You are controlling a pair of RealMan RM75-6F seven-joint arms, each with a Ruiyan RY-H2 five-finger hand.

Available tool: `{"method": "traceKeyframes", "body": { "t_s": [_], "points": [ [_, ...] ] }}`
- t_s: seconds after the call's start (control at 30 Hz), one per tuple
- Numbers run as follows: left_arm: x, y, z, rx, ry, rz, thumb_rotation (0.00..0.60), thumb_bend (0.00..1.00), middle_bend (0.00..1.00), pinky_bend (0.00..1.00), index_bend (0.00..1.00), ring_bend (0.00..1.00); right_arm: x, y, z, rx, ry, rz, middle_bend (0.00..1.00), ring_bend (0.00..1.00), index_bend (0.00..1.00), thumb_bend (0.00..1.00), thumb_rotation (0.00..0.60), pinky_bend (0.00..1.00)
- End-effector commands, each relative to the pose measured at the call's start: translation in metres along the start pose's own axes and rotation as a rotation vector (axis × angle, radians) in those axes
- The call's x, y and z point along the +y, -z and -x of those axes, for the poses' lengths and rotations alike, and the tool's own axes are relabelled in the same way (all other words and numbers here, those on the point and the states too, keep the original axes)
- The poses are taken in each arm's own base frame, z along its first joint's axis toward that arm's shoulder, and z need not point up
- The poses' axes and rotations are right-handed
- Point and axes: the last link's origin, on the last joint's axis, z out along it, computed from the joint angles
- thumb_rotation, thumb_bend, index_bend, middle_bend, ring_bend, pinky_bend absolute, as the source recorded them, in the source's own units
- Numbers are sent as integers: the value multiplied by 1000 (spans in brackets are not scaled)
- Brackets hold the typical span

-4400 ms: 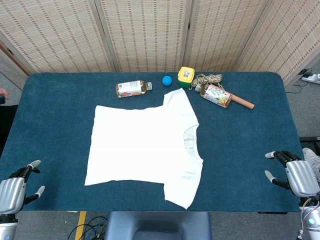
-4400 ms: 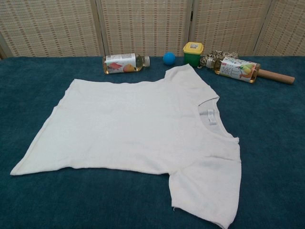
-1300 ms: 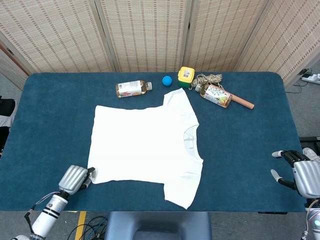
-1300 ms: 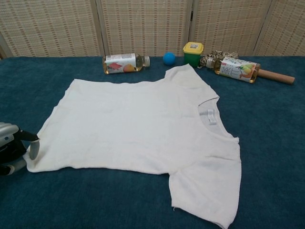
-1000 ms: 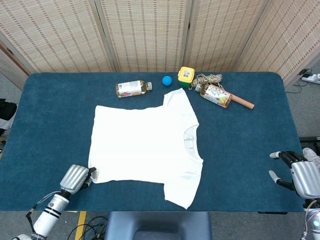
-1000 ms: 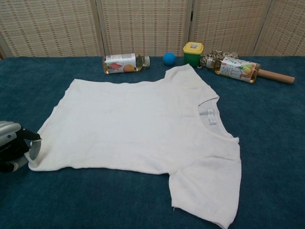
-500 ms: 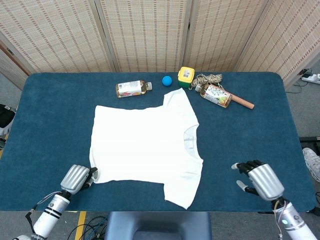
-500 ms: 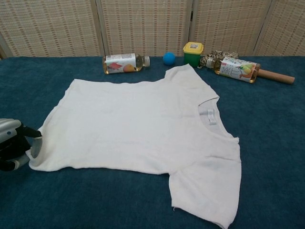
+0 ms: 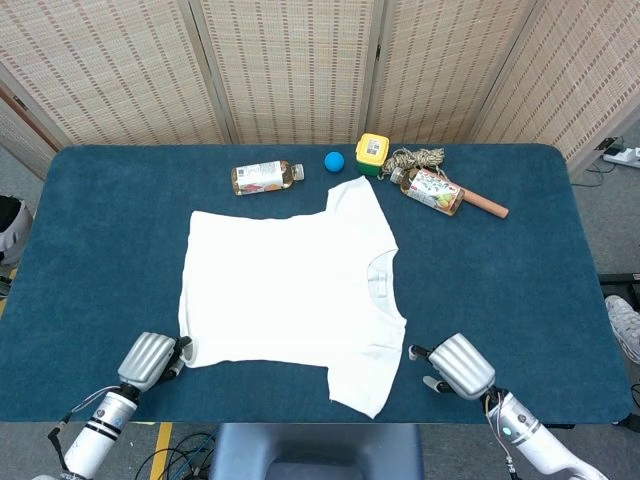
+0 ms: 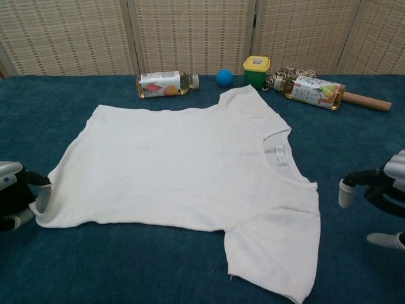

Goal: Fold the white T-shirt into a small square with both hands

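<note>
Left hand (image 9: pixel 150 360) seen at near hem corner of white T-shirt (image 9: pixel 290 290), fingers (image 10: pixel 43 197) pinching cloth. Right hand (image 9: pixel 458 366) beside near sleeve, fingers spread, nothing held. Shirt laid flat mid-table (image 9: pixel 100 250).

T-shirt (image 9: pixel 290 290) flat mid-table (image 9: pixel 100 250), 2 bottles (image 9: pixel 265 177) behind, hands at sides.

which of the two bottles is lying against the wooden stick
The bottle with the pale lemon label, right of the yellow-lidded jar; its base meets the wooden stick. The orange-labelled bottle lies alone, further left.
</note>
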Motion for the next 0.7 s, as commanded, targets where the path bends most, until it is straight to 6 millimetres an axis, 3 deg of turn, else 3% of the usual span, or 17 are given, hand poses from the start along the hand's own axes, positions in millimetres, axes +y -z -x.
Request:
{"method": "traceKeyframes", "body": {
  "t_s": [0.03,0.7],
  "points": [
    [0,0,1,-1,2,-1,600,547,933,995,618,866,-3,-6,7,-14,4,-14,881,929,452,137,600,987],
    [-4,0,2,2,20,-22,600,547,933,995,618,866,-13,-36,28,-46,-8,-47,890,934,492,198,600,993]
  ]
}}
